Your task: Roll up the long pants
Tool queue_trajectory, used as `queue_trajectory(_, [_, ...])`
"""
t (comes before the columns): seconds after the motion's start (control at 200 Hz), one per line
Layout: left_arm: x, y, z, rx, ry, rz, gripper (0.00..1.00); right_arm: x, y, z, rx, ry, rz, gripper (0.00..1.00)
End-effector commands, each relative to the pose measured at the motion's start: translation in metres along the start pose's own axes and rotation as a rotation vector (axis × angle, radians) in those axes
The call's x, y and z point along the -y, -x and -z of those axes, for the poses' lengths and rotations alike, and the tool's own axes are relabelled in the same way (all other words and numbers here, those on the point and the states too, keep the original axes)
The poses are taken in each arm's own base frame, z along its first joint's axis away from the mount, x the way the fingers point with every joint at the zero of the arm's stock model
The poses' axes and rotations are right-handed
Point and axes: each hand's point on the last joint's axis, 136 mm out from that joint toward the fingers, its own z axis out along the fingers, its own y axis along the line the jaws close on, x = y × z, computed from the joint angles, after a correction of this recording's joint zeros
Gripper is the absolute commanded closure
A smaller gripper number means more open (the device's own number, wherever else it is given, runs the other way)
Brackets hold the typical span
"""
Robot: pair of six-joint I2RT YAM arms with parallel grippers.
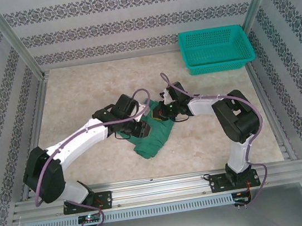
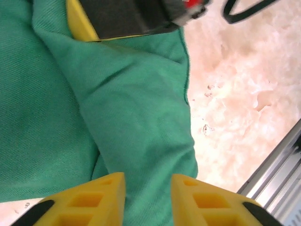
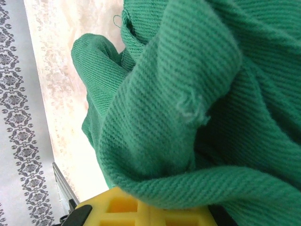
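Green long pants [image 1: 153, 136] lie bunched mid-bench, both hands at their far end. The left hand [image 2: 148, 183] holds nothing yet. The right hand [image 1: 166, 111] is cloth-covered, its jaws shut on the pants.

The pants [image 1: 153, 137] are bunched on the desk [image 1: 81, 94]; the basket [image 1: 215, 50] is set well behind them, to the right.
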Motion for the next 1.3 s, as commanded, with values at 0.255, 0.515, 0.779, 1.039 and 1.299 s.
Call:
queue_trajectory(0.255, [-0.040,-0.069,-0.086,-0.278,0.221,0.049,0.94,0.106,-0.080,-0.006,-0.123,-0.342,-0.216,1.00])
queue_trajectory(0.515, [-0.053,-0.056,-0.082,-0.273,0.478,-0.077,0.90,0.107,-0.101,0.009,-0.109,-0.362,-0.208,1.00])
queue_trajectory(0.779, [0.015,-0.024,-0.038,0.037,0.613,-0.458,0.64,0.111,-0.113,0.008,-0.114,-0.356,-0.209,1.00])
queue_trajectory(1.039, [0.034,-0.046,-0.062,-0.031,0.737,-0.623,0.43,0.108,-0.118,0.006,-0.125,-0.353,-0.185,1.00])
queue_trajectory(1.299, [-0.005,-0.039,-0.076,-0.116,0.976,-0.622,0.29,0.103,-0.121,0.012,-0.124,-0.353,-0.135,1.00])
